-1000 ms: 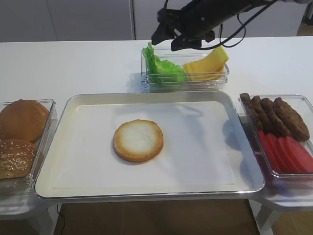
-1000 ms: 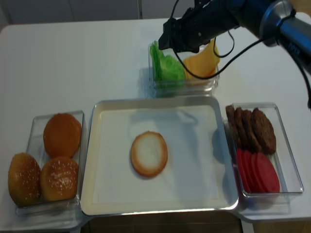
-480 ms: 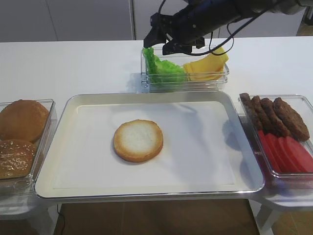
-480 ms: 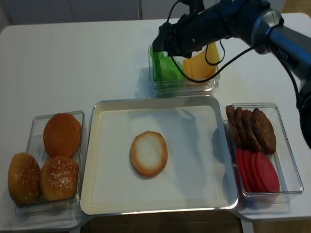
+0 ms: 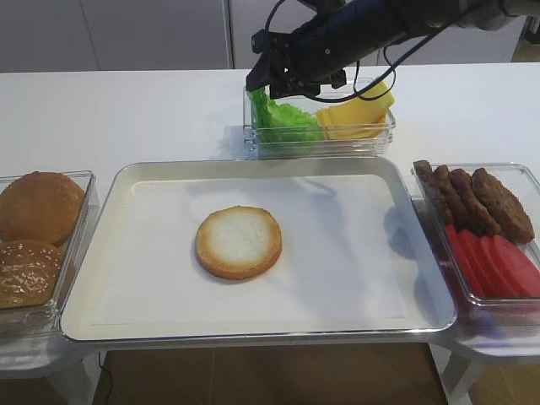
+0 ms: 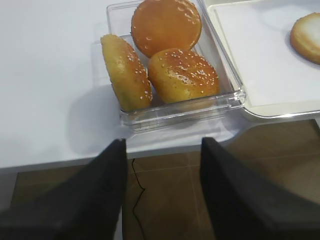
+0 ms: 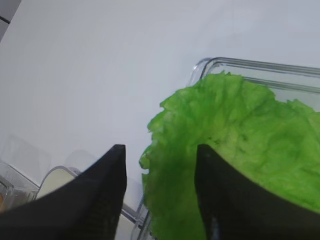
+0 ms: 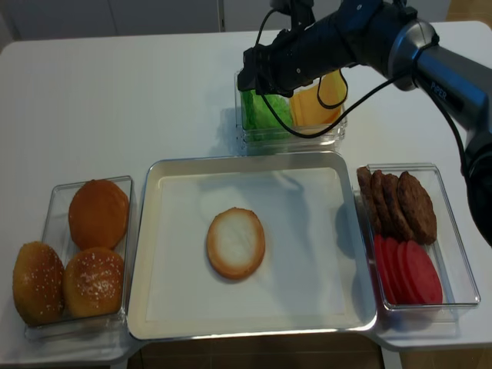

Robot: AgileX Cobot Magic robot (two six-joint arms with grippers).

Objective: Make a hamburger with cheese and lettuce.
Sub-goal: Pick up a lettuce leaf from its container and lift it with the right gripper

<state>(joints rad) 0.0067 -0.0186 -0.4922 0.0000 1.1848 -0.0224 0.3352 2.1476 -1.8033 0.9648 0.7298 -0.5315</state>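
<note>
The hamburger is a lone bun half (image 5: 239,241) (image 8: 235,243), cut face up, in the middle of the tray; its edge also shows in the left wrist view (image 6: 306,36). The lettuce (image 5: 287,121) (image 7: 240,150) stands in the left half of a clear box at the back, and the cheese (image 5: 359,114) (image 8: 315,104) leans in the right half. My right gripper (image 5: 268,84) (image 7: 160,148) is down at the lettuce's left edge, open, with the leaf's rim between its fingers. My left gripper (image 6: 161,142) hangs open and empty, off the table's front edge.
The metal tray (image 5: 253,164) fills the middle of the table. A clear box of seeded bun tops (image 6: 182,75) sits to its left. On the right, another box holds meat patties (image 5: 477,198) and tomato slices (image 5: 498,261).
My right gripper has moved left and down from above the lettuce to the leaf's left edge, and its jaws have narrowed. Nothing else has moved.
</note>
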